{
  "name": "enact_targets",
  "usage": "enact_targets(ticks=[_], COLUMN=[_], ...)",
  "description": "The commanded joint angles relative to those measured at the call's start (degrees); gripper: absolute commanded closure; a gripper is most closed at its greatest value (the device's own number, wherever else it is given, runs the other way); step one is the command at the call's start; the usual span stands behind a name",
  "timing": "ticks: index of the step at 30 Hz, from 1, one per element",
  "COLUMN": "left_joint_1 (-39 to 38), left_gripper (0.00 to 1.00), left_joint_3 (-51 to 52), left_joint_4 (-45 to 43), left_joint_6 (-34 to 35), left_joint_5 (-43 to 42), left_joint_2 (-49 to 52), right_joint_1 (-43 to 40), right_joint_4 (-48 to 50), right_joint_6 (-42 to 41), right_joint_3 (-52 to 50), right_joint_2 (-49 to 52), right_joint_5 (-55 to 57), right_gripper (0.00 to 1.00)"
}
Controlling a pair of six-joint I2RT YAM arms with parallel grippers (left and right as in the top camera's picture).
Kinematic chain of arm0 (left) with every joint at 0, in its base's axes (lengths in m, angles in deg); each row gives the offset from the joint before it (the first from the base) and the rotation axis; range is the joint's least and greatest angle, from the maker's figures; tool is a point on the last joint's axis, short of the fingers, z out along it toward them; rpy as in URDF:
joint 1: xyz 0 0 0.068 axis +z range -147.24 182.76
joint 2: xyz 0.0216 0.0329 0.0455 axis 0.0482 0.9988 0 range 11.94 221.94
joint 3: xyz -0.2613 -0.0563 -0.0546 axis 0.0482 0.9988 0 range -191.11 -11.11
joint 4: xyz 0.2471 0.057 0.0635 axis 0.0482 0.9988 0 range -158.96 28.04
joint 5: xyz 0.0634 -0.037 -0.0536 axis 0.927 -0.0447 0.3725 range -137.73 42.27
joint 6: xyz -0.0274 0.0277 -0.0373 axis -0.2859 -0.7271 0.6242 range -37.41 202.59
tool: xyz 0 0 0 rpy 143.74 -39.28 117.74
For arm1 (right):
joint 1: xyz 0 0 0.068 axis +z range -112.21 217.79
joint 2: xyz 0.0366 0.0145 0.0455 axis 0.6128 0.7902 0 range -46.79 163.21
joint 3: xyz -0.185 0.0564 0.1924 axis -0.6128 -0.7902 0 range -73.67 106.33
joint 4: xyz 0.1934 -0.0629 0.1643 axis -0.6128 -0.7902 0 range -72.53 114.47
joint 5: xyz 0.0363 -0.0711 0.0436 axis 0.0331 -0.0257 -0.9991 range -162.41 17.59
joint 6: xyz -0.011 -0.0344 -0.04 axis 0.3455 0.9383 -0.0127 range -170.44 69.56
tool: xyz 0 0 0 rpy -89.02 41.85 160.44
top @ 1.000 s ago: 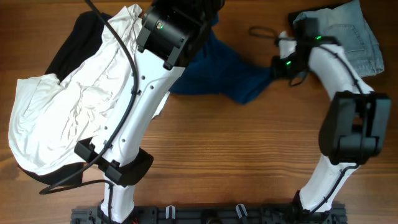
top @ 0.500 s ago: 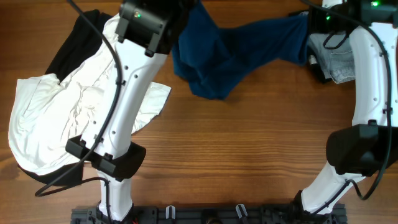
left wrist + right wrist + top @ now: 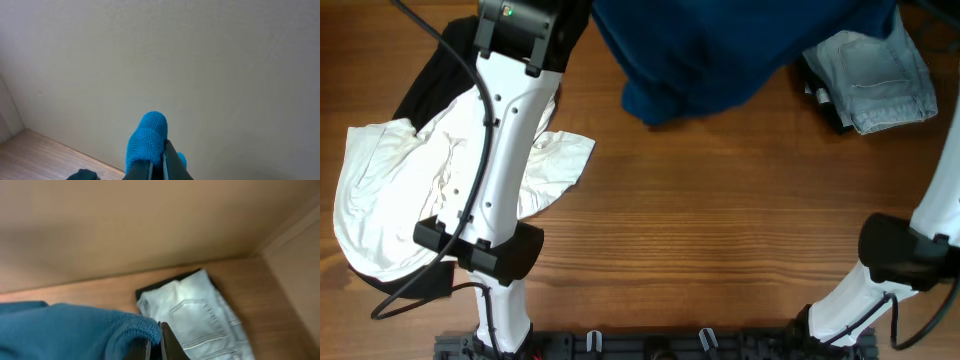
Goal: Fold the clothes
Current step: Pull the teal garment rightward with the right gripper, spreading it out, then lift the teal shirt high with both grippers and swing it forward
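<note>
1. White garment point(image 3: 410, 190): crumpled, spread at 9 o'clock on the table point(image 3: 720, 230). It lies over a black garment point(image 3: 425, 80) that shows at its 11 o'clock edge.

2. Left arm point(image 3: 495, 150): reaches from the 7 o'clock table edge across the white garment toward 12 o'clock.

3. Left gripper point(image 3: 158, 161): fingers pressed close, pinching a bunched fold of the blue sweater point(image 3: 720, 50). A pale wall point(image 3: 200, 60) is behind it in the left wrist view.

4. Blue sweater, the item in work: at 12 o'clock in the overhead view, running off the top edge. It hangs between the 2 grippers, its lower edge sagging toward the table centre.

5. Right gripper point(image 3: 155, 341): fingers closed on the sweater's knit hem point(image 3: 65, 330).

6. Jeans point(image 3: 875, 75): pale denim, folded, at 2 o'clock. They sit on a black item point(image 3: 825, 100) that juts out at their 8 o'clock side.

7. Right arm point(image 3: 920, 250): rises along the 3 o'clock edge.
</note>
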Motion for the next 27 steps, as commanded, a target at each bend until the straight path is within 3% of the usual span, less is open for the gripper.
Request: enact_targets(ticks=[1,8,15,22,27], left_joint_1=[0.5,5.3,12.1,15.8,15.8], left_gripper=[0.96,0.96,0.96,0.96,0.96], left_joint_3=[-1.5,-1.5,-1.5,-1.5,-1.5], left_joint_4=[-2.2,-3.9,4.6,11.7,8.0], left_joint_6=[0.9,0.9,1.0,1.2,2.4], left_joint_5=[0.4,0.4,0.4,-1.4,-5.3], left_joint_2=[-2.4,-7.5,-8.9,-8.8,-8.8], right_joint_1=[-2.0,-6.4,-9.7,-9.7,-9.6], right_joint_4=[0.1,-2.7,-7.1,-3.3,1.2], right_joint_6=[-1.6,-2.8,-4.2,-3.5,-2.5], right_joint_3=[3.3,3.6,3.5,3.6,3.6], right_joint_2=[-3.6,-6.2,-6.2,-6.3,-6.7], right_joint_5=[1.4,1.2,3.7,10.4,8.6], right_gripper=[0.96,0.96,0.96,0.96,0.96])
